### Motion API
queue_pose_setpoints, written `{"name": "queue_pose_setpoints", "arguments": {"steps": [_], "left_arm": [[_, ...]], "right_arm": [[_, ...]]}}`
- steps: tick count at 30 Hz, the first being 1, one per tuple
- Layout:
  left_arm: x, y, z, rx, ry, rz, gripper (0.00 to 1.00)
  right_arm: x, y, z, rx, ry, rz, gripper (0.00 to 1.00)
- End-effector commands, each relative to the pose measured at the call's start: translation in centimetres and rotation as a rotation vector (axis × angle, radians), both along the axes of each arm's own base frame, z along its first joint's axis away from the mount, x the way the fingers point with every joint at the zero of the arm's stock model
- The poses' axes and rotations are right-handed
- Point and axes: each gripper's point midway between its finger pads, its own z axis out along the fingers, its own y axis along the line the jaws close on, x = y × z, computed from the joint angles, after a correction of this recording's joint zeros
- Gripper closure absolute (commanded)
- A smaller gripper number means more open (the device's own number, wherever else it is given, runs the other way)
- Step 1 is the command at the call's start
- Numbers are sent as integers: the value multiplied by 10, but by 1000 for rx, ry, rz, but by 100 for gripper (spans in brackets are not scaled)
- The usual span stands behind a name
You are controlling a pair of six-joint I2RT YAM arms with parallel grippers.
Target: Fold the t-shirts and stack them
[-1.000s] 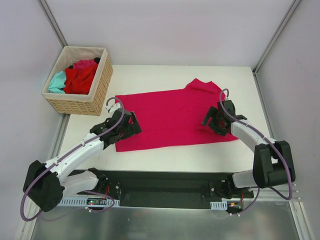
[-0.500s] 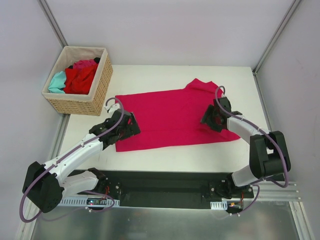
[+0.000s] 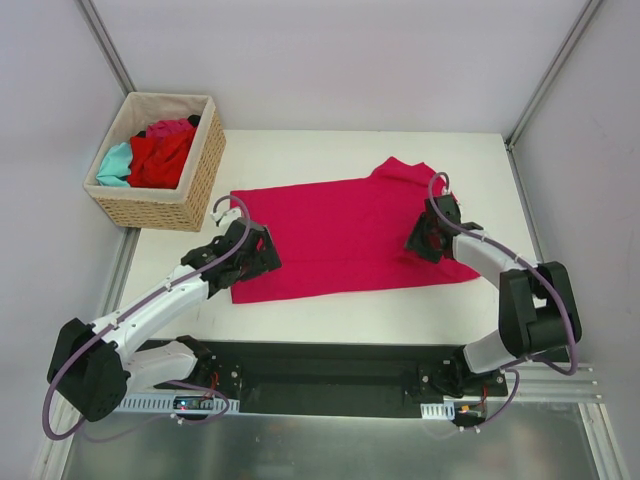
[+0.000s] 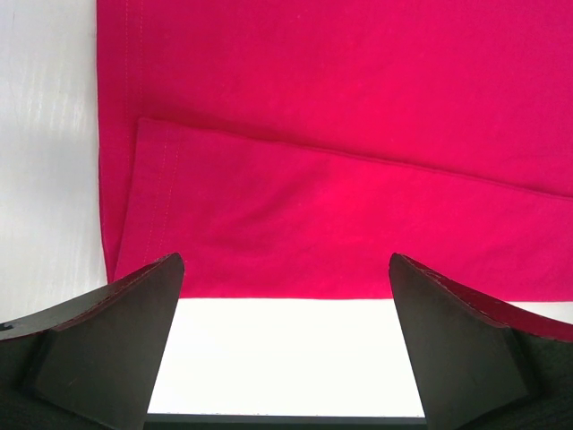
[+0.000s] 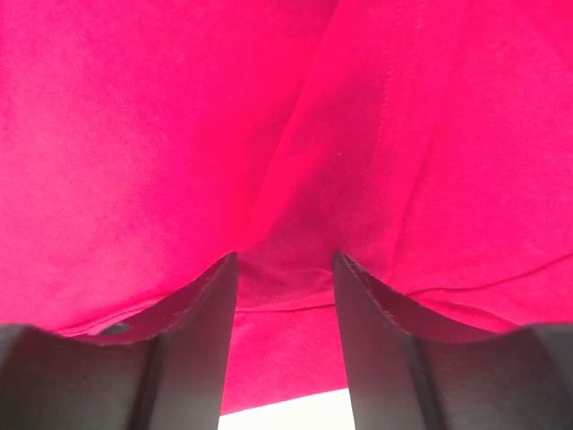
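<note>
Tabletop (image 3: pixel 330 150): right fingers (image 5: pixel 192 340) narrowed over magenta t-shirt (image 3: pixel 340 235) (left fingers (image 4: pixel 107 331) unchanged).

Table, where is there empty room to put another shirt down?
Biggest bare strip: the table behind the pink shirt, up to the back wall. A thinner strip runs in front of the shirt, before the black rail. Crowded: the left corner with the basket, and both shirt ends, where the left gripper and right gripper sit.

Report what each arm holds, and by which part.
Left fingers: open, holding nothing. Right fingers: straddling a raised fold of the magenta t-shirt near its right-hand end; whether they grip it yet cannot be told.
</note>
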Motion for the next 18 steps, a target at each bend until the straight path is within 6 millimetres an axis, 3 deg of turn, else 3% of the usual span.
{"name": "queue_pose_setpoints", "arguments": {"steps": [1,5,8,11,12,14,18], "left_arm": [[2,0,7,21,-17,-15,1],[2,0,8,21,-23,-17,1],[2,0,8,24,-20,-18,1],[4,-4,10,12,-21,-28,1],[6,-6,10,5,-23,-33,1],[11,-19,15,-38,-43,-73,1],[27,-61,20,-139,-66,-195,1]], "right_arm": [[4,-7,28,-39,-60,-15,43],[-8,-22,35,-95,-82,-36,39],[-17,-28,39,-103,-101,-44,46],[-24,-29,34,-106,-75,-39,69],[-26,-29,33,-109,-68,-36,84],[-31,-32,27,-117,-55,-43,99],[-34,-33,23,-122,-47,-44,99]]}}
